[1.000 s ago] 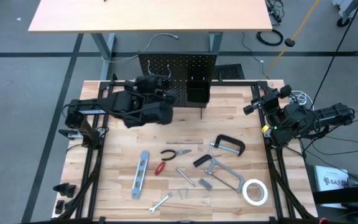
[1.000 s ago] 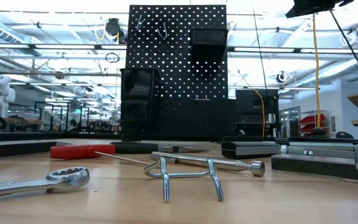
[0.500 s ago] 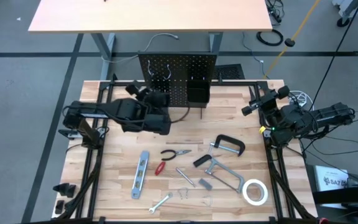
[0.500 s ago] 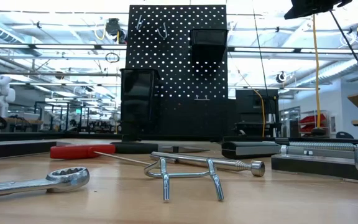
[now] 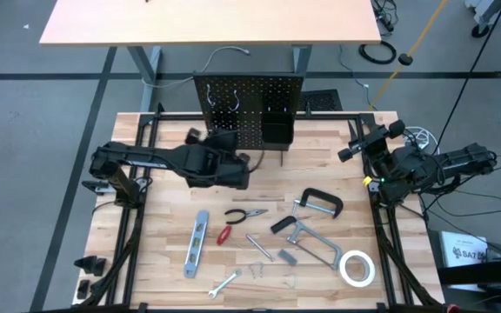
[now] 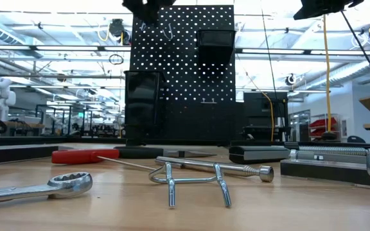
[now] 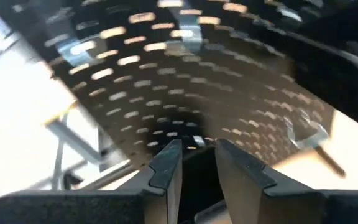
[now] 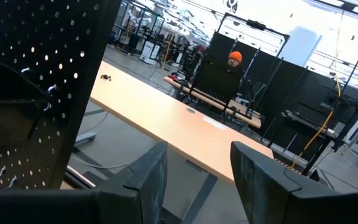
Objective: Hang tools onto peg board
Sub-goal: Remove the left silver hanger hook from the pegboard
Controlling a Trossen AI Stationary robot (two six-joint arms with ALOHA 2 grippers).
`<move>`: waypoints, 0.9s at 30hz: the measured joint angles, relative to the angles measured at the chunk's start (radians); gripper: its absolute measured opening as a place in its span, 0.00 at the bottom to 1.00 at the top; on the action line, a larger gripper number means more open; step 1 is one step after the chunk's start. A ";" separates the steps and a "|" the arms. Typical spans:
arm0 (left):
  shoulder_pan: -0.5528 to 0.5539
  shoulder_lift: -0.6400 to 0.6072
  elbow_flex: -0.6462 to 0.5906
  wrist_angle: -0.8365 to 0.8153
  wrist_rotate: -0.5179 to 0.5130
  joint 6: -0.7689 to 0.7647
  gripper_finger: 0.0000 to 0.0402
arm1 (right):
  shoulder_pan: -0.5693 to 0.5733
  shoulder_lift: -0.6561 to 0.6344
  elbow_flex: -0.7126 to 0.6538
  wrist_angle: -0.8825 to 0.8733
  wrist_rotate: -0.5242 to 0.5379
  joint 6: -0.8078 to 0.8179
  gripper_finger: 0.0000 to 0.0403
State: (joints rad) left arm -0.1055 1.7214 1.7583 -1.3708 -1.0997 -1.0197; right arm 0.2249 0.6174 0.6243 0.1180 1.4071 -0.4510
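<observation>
Beyond my table (image 5: 155,261) stands a second tan desk (image 5: 207,22); a yellow cable (image 5: 424,35) crosses the grey floor (image 5: 24,130). A person in an orange cap (image 8: 234,58) sits far off.

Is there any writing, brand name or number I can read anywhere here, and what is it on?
"SAT...": partial dark print on the white box on the floor at the table's right; the rest is too small to read.
Nothing readable on the peg board, the tools, or either arm.
</observation>
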 joint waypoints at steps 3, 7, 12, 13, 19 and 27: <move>-0.009 -0.047 -0.056 -0.069 -0.038 -0.255 0.26 | 0.000 0.000 0.000 -0.034 0.000 0.021 0.41; -0.014 -0.106 -0.163 -0.004 0.085 -0.230 0.26 | 0.000 0.001 0.000 -0.040 0.000 0.024 0.41; 0.022 -0.208 -0.232 0.082 0.376 0.006 0.26 | 0.000 0.000 0.000 -0.030 0.000 0.023 0.41; 0.031 -0.224 -0.235 0.079 0.401 0.033 0.26 | 0.000 0.000 0.000 -0.024 0.000 0.023 0.41; 0.058 -0.450 -0.234 0.083 0.313 0.112 0.26 | 0.000 0.000 0.000 -0.017 0.000 0.021 0.41; -0.014 -0.670 -0.511 0.533 0.423 0.282 0.26 | 0.000 0.000 0.000 -0.021 0.000 0.021 0.41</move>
State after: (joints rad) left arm -0.1199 1.0515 1.2477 -0.8375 -0.6771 -0.7376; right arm 0.2249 0.6178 0.6243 0.0973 1.4075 -0.4301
